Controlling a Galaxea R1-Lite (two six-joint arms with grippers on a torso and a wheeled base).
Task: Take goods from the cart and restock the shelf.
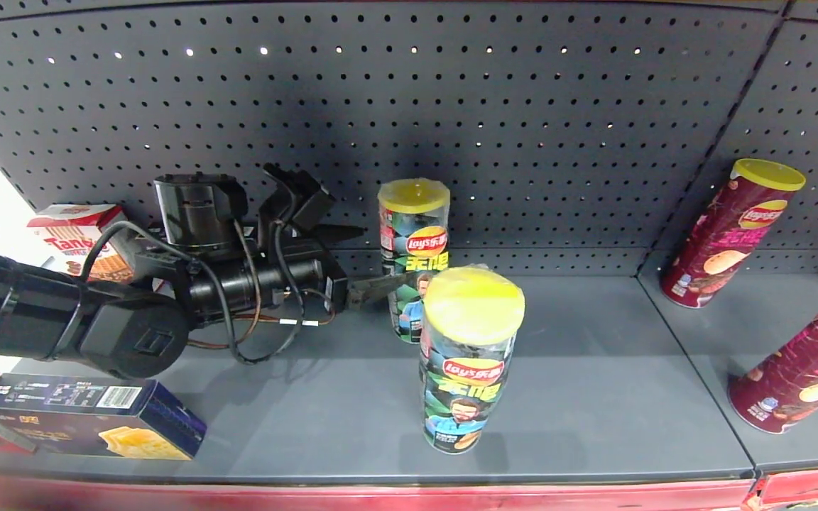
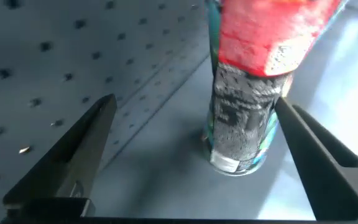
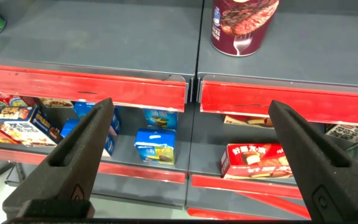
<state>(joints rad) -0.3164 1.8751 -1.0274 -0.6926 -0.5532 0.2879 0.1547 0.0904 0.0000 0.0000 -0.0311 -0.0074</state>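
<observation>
Cans are filling part of the shelf [image 1: 593,397], so the restock is looking partly done. Two maroon cans [image 1: 732,241] are leaning in the bay on the robot's right. Two green ones are standing upright in the middle bay: the front can [image 1: 467,369] near the shelf lip, the rear can [image 1: 413,234] close to the back panel [image 1: 522,128]. Bare shelf is lying open around them, so more goods are probably waiting to go up. A blue box [image 1: 96,419] is lying flat at the shelf's left front corner.

The left arm is reaching in from the robot's left, level with the rear can's middle. The left claw [image 2: 196,106] is standing wide apart, gripping nothing. The rear can is sitting on the shelf between its two fingers, off centre: the finger on the front-can side is appearing to brush the can's wall, though contact is too close to call, while the finger on the back-panel side is standing well off it. I am judging that this can is counting as placed, since it is resting on its own base with the claw spread around it.

The right claw [image 3: 191,104] is hanging in front of the shelf's red edge, also spread apart and carrying nothing, well away from both green cans.
</observation>
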